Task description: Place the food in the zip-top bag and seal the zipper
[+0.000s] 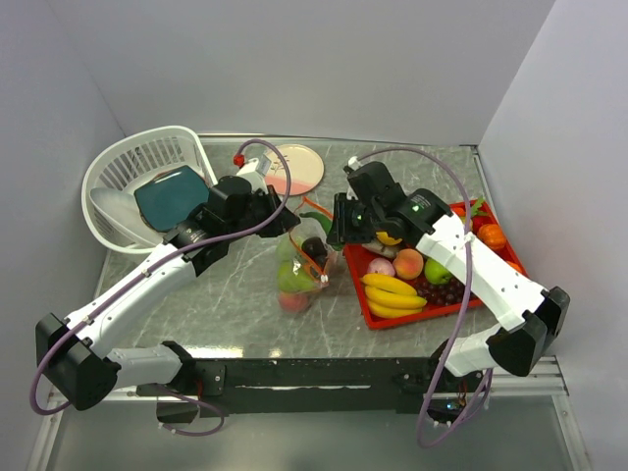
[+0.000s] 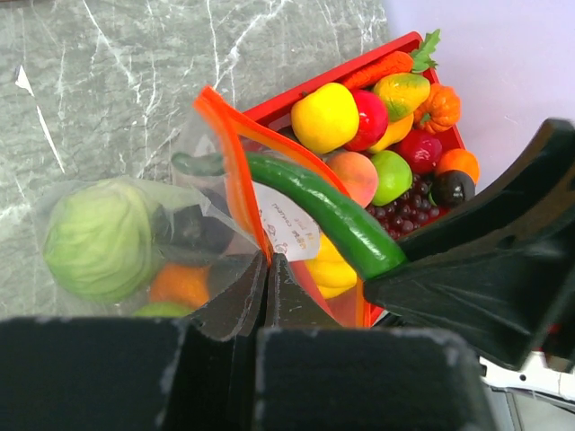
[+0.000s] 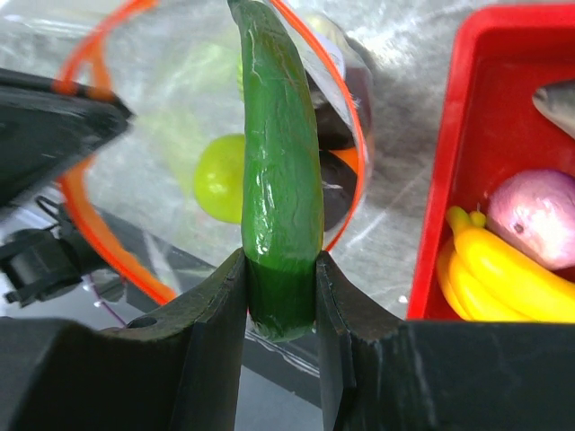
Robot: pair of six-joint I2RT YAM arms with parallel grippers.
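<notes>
The clear zip-top bag [image 1: 297, 275] lies between the arms, mouth held up, with a green cabbage [image 2: 99, 238], an orange and a dark piece inside. My left gripper [image 2: 267, 260] is shut on the bag's orange-red zipper strip [image 2: 235, 171] and holds the mouth open. My right gripper [image 3: 280, 269] is shut on a long green cucumber [image 3: 280, 171], whose tip pokes into the bag mouth [image 3: 346, 108]; the cucumber also shows in the left wrist view [image 2: 328, 211]. More food fills the red tray [image 1: 358, 285]: bananas [image 1: 392, 292], a peach [image 1: 408, 263], grapes, a green apple.
A white lattice basket [image 1: 118, 172] with a dark teal item stands at the back left. A pink plate [image 1: 299, 169] lies behind the bag. Grey walls close in the marble table on three sides.
</notes>
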